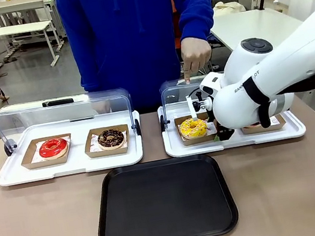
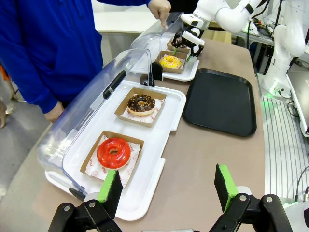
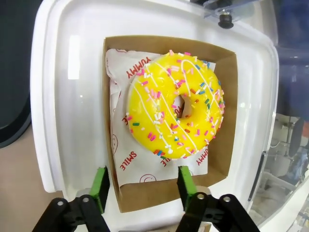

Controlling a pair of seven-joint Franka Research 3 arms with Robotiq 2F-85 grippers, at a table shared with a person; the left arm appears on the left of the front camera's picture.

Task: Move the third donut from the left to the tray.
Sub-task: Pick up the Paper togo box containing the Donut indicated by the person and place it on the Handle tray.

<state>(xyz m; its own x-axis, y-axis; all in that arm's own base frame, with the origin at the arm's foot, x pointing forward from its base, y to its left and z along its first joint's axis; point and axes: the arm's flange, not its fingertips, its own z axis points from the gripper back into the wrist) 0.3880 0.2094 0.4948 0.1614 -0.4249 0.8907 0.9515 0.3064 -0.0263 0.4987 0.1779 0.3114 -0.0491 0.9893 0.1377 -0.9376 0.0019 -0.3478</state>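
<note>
Yellow-iced and sprinkled, the third donut from the left [image 1: 193, 127] sits in its brown cardboard box [image 1: 180, 134] on the right-hand white tray [image 1: 178, 148], whose clear lid [image 1: 172, 91] a person's hand [image 1: 196, 55] holds up at the far side.

Going left to right across the front view: the left white tray [image 1: 68, 165] carries the red-iced donut [image 1: 53, 148] and the chocolate donut [image 1: 111, 138], each in its own box under a raised lid. In the middle, nearer the robot, lies the black tray [image 1: 164, 202], bare. Then comes the yellow donut, with the right arm bent down over it.

The left gripper [image 2: 165, 191] hangs over the near-left part of the table with its green pads well apart, holding nothing.

The right gripper [image 3: 142, 186] is the one at work. In its wrist view its fingers stand apart, one pad outside the box's wall and the other inside it on the paper liner [image 3: 126, 162], so they seem to straddle one side of the box (whether either pad already touches the cardboard is hard to tell). It has not closed on anything.

The step in hand looks like the approach to the grasp. The next move calls for pinching that wall firmly without pressing the icing, then lifting the box level, clearing the white tray's rim, and carrying it toward the robot onto the black tray.
</note>
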